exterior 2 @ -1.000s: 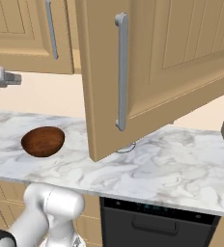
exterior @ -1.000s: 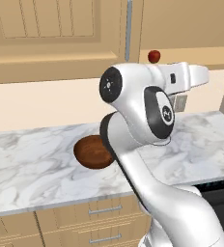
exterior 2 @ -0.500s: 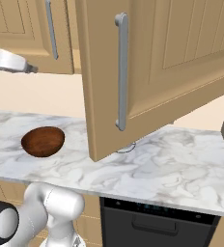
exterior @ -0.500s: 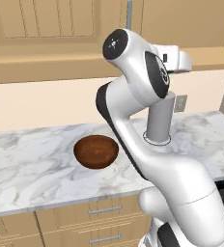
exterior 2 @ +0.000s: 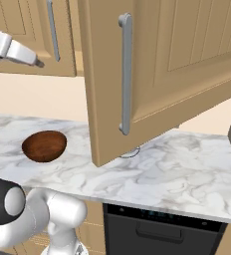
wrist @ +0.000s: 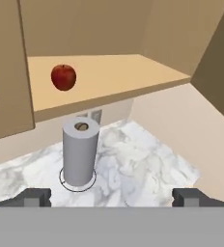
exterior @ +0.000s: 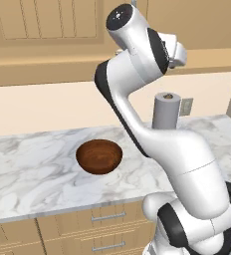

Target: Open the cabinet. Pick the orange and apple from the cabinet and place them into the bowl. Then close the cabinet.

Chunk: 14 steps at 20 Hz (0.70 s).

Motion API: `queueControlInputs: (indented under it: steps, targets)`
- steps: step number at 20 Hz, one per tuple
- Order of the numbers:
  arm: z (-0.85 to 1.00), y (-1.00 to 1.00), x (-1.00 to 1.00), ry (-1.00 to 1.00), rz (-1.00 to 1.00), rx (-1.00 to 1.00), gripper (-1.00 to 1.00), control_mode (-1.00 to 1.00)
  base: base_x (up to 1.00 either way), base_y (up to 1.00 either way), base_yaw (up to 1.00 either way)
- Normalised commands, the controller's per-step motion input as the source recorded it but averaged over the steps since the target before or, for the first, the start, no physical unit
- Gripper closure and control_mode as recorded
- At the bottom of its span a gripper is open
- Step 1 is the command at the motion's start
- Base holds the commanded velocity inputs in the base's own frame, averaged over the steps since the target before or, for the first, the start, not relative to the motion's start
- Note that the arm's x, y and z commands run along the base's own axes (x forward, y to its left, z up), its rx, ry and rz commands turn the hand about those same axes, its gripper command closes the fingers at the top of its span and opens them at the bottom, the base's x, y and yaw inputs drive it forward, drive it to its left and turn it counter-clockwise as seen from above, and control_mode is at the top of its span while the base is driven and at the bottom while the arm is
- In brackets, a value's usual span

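The cabinet door (exterior 2: 172, 69) stands swung wide open, its long grey handle (exterior 2: 125, 74) facing the right base camera. On the bare cabinet shelf (wrist: 114, 75) sits the red apple (wrist: 63, 77), at its left part in the hand view. My gripper (wrist: 111, 198) is open and holds nothing. It hangs in front of the shelf and a little above it, well short of the apple. From the right base camera the gripper (exterior 2: 35, 61) is up by the closed door. The dark wooden bowl (exterior: 99, 156) rests on the marble counter, with nothing visible in it. The orange is out of view.
A grey paper towel roll (wrist: 79, 152) stands upright on the counter (exterior: 33, 174) under the open shelf, close to the wall. The neighbouring cabinet door (exterior 2: 52, 30) is closed. Low drawers (exterior: 107, 216) run beneath the counter, and a dark oven front (exterior 2: 172, 229) is at the right.
My arm has lifted and straightened, carrying the gripper a little further up from near the level of the cabinet shelf. The bowl and the door have not moved.
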Motion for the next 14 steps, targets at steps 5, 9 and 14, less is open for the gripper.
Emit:
queueControlInputs:
  steps: [5, 9, 14]
  targets:
    - [0.04, 0.24, 0.26, -0.06, 0.06, 0.09, -1.0, -1.0, 0.0, 0.0, 0.0]
    - [0.0, 0.04, 0.19, -0.21, 0.14, 0.04, -1.0, -1.0, 0.0, 0.0, 0.0]
    - [0.0, 0.0, 0.06, -0.18, 0.13, 0.06, -1.0, -1.0, 0.0, 0.0, 0.0]
